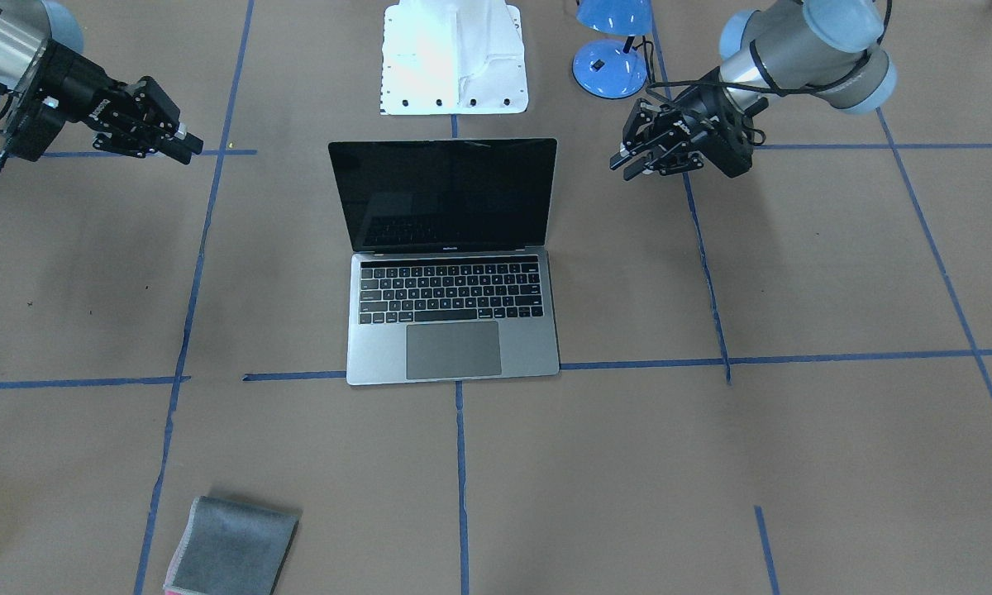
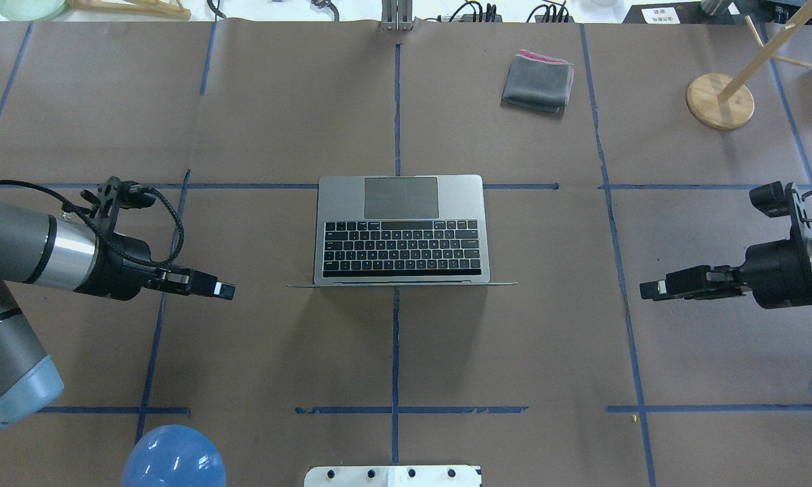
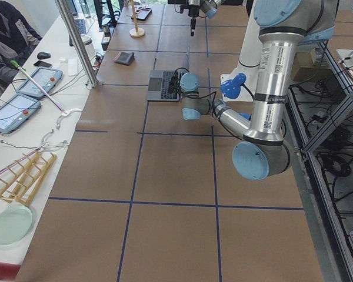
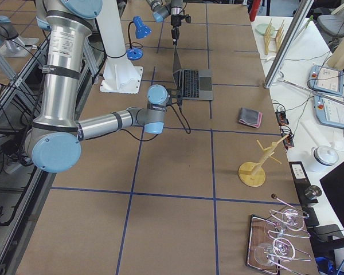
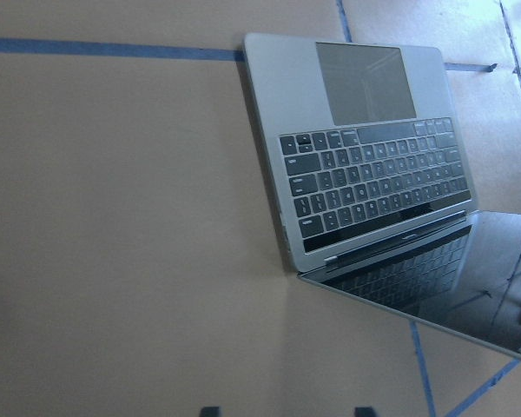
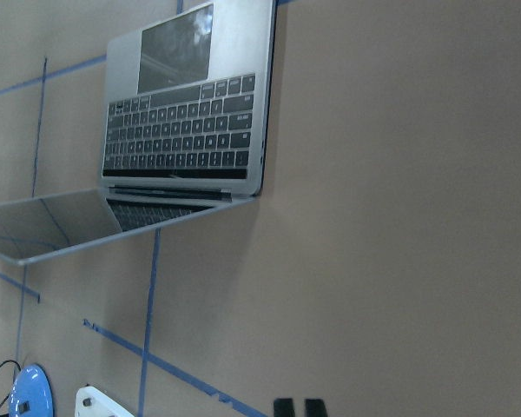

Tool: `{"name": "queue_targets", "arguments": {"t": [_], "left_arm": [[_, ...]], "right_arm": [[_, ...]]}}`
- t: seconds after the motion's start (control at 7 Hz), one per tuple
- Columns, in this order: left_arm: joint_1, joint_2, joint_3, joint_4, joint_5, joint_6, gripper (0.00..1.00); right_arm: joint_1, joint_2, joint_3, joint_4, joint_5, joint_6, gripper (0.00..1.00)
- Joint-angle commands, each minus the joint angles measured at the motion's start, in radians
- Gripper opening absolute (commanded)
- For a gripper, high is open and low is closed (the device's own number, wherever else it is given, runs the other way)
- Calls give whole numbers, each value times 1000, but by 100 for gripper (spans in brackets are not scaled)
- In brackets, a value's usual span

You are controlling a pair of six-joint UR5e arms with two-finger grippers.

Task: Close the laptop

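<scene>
2 grippers flank the open laptop, which sits mid-surface with its hinge toward the robot and its long axis running across the robot's front. The left gripper hangs level with the lid, clear of its left end, with fingers spread apart. It looks the nearer of the 2. The lid stands close to upright, a thin, stiff slab of matte grey metal whose back faces the robot. Its glossy dark screen mirrors the black keys. Closing it likely means pushing the top edge away from the robot and down. The right gripper hangs well apart from the lid's right end, fingers nearly together.
</scene>
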Motion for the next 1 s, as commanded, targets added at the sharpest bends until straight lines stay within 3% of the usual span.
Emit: {"name": "queue_targets", "arguments": {"t": [0.0, 0.14, 0.43, 0.57, 0.86], "left_arm": [[42, -37, 5, -3, 0, -6, 2], [44, -48, 5, -3, 2, -45, 2], [62, -102, 5, -5, 95, -143, 2], [75, -116, 6, -3, 133, -164, 2], [73, -117, 2, -5, 145, -167, 2]], "right_arm": [[-242, -13, 7, 39, -253, -6, 7], [-306, -7, 23, 51, -391, -3, 3], [-308, 25, 88, 50, -454, 9, 1], [-308, 61, 90, 50, -544, 9, 1], [-308, 78, 90, 50, -584, 9, 1]]}}
